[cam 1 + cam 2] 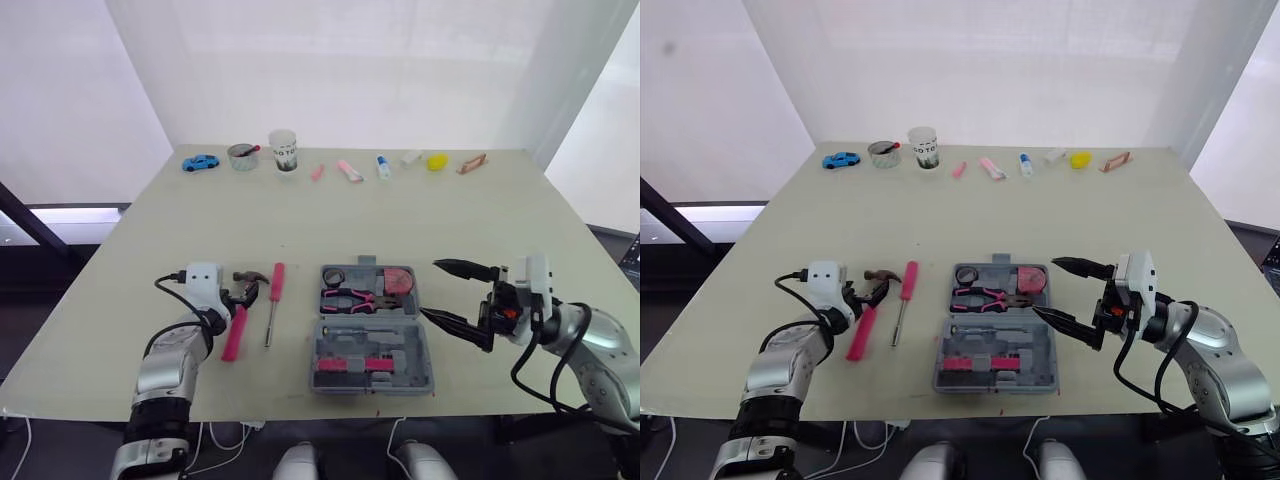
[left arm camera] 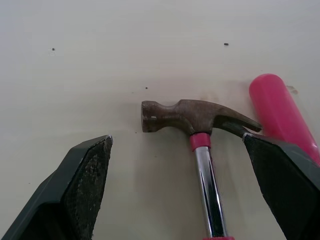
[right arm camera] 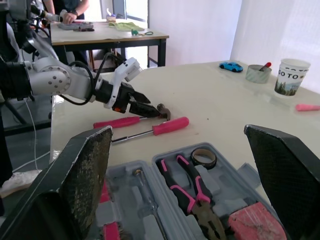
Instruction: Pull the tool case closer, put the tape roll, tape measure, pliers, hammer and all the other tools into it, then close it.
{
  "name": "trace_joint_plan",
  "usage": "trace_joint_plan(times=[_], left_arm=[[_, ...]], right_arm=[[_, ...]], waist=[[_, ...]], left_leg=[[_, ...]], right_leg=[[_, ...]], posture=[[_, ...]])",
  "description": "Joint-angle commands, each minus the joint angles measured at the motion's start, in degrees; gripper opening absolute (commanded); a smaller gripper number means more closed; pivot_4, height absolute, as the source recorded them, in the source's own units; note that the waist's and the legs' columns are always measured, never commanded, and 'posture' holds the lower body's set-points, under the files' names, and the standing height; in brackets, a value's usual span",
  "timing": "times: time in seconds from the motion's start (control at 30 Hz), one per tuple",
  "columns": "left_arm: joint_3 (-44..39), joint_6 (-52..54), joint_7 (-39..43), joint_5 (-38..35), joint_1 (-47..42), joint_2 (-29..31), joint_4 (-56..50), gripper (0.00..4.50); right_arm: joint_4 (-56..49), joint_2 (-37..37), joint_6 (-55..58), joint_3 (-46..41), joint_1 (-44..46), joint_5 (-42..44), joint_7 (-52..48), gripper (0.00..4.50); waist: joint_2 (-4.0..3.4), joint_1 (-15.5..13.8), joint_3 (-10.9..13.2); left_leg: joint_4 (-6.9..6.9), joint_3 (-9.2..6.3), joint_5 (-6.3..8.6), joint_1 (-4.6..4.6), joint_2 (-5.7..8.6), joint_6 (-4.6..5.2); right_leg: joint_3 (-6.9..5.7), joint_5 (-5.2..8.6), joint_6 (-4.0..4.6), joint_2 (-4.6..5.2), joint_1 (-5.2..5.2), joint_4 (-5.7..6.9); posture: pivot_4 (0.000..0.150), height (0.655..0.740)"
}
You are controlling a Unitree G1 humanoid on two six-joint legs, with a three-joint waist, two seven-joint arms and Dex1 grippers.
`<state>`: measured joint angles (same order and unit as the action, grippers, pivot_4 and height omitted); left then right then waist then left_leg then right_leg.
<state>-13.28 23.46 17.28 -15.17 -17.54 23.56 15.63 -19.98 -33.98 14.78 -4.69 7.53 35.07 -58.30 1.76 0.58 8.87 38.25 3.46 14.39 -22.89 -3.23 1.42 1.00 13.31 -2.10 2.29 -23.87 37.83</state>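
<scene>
Near the front edge of the table (image 1: 420, 215), at its middle, the tool case (image 1: 418, 340) lies open – its lid half on the far side. That far half holds the tape roll (image 1: 333, 274) at the left, the pliers (image 1: 350, 297) nearer, and the pink tape measure (image 1: 398, 281) at the right. The near half holds a few pink and grey pieces I cannot name.

Left of the case lies the hammer (image 1: 235, 335), head far and pink handle near. A pink-handled screwdriver (image 1: 273, 305) lies just right of it, between hammer and case.

The left gripper (image 2: 177, 139) sits low over the hammer's neck, its jaws parted to either side of the head and not closed on it. The right gripper (image 1: 430, 288) hovers just right of the case – jaws spread wide, holding nothing.

Along the far edge stand a blue toy car (image 1: 201, 162), a cup (image 1: 284, 150) and other small items.
</scene>
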Motion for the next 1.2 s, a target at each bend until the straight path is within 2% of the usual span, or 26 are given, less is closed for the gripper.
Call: trace_joint_plan(times=[0.03, 0.77, 0.87, 0.97, 1.0, 1.03, 1.13, 1.2], left_arm=[[0.87, -1.21, -0.63, 1.76, -1.33, 0.08, 0.72, 2.82], [0.19, -4.24, -5.29, 3.95, -4.32, -5.18, 9.33, 2.82], [0.32, -4.96, -4.32, 3.96, -4.99, -4.77, 11.15, 2.07], [1.09, -5.39, -2.74, 4.58, -6.14, -3.90, 13.47, 0.92], [1.25, -5.55, -2.36, 4.79, -6.40, -3.75, 13.98, 0.83], [1.27, -5.70, -2.17, 4.91, -6.73, -3.67, 14.53, 0.44], [1.08, -6.23, -1.84, 4.96, -7.87, -3.66, 16.28, 0.11], [1.06, -6.52, -1.72, 5.05, -8.30, -3.73, 16.94, 0.11]], right_arm=[[-0.87, -0.44, -0.31, -0.80, 1.25, 0.69, -0.20, 4.50], [-0.07, -0.74, 0.71, -0.74, 2.96, 1.40, -1.91, 4.50], [-0.01, -0.32, 0.43, -0.65, 3.24, 1.14, -1.51, 4.50], [-0.01, 0.02, 0.31, -0.47, 3.37, 0.96, -1.17, 4.50], [0.00, 0.06, 0.30, -0.43, 3.37, 0.91, -1.15, 4.50], [-0.02, 0.12, 0.23, -0.35, 3.32, 0.79, -1.14, 4.50], [-0.31, 0.15, 0.24, -0.23, 3.14, 0.76, -1.22, 4.50], [-0.62, 0.06, 0.46, -0.18, 3.04, 1.08, -1.55, 4.50]], waist=[[0.00, 0.00, 0.00], [-0.11, -0.49, -0.06], [-0.17, -0.51, -0.09], [-0.19, -0.51, -0.10], [-0.21, -0.52, -0.12], [-0.24, -0.59, -0.13], [-0.25, -0.69, -0.14], [-0.25, -0.87, -0.14]], left_leg=[[0.00, 0.00, 0.00, 0.00, 0.00, 0.00], [0.01, -0.09, 0.00, 0.12, 0.03, 0.00], [0.01, -0.10, 0.00, 0.13, 0.04, 0.00], [0.01, -0.10, -0.01, 0.14, 0.04, 0.00], [0.02, -0.10, -0.01, 0.14, 0.04, 0.00], [0.02, -0.10, -0.01, 0.15, 0.04, 0.00], [0.03, -0.17, -0.01, 0.16, 0.04, 0.01], [0.03, -0.18, -0.01, 0.16, 0.04, 0.01]], right_leg=[[0.00, 0.00, 0.00, 0.00, 0.00, 0.00], [-0.08, 0.00, 0.00, 0.01, 0.13, 0.02], [-0.09, 0.00, 0.00, 0.01, 0.15, 0.02], [-0.09, -0.01, 0.00, 0.01, 0.16, 0.02], [-0.09, -0.01, 0.00, 0.01, 0.16, 0.02], [-0.09, -0.01, 0.00, 0.01, 0.17, 0.02], [-0.15, -0.01, 0.00, 0.01, 0.19, 0.04], [-0.16, -0.01, 0.00, 0.00, 0.20, 0.04]], posture=[[0.150, 0.7400], [0.150, 0.7400], [0.150, 0.7400], [0.150, 0.7400], [0.150, 0.7400], [0.150, 0.7400], [0.150, 0.7400], [0.150, 0.7400]])
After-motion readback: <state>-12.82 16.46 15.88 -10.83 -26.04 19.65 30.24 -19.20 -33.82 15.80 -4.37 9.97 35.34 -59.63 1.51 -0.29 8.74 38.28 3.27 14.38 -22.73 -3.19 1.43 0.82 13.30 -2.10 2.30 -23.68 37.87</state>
